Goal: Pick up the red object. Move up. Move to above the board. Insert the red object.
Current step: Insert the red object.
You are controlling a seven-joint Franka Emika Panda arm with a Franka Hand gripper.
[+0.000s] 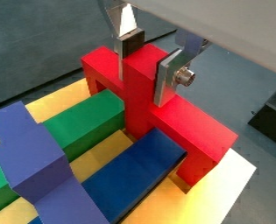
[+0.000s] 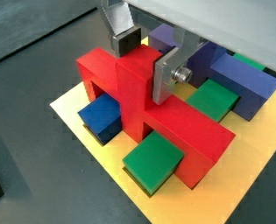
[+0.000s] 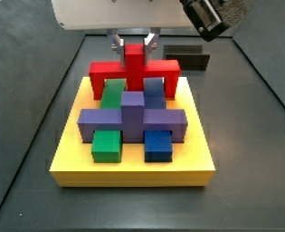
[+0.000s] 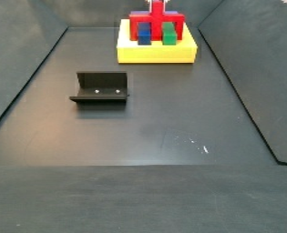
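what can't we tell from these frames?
- Red object: whether its legs are fully seated in the board; blocks and its own bar hide the slots in every view.
- Claw: body cut off by the frame edge in both wrist views.
- Far side view: board too small for detail.

The gripper (image 1: 152,54) had two flat silver plate fingers (image 1: 171,74) faced with dark pads (image 1: 131,44); a round silver screw (image 1: 185,77) stood at three o'clock on one plate. In a side view its body (image 3: 114,11) was white, with a black part (image 3: 209,15) at two o'clock.
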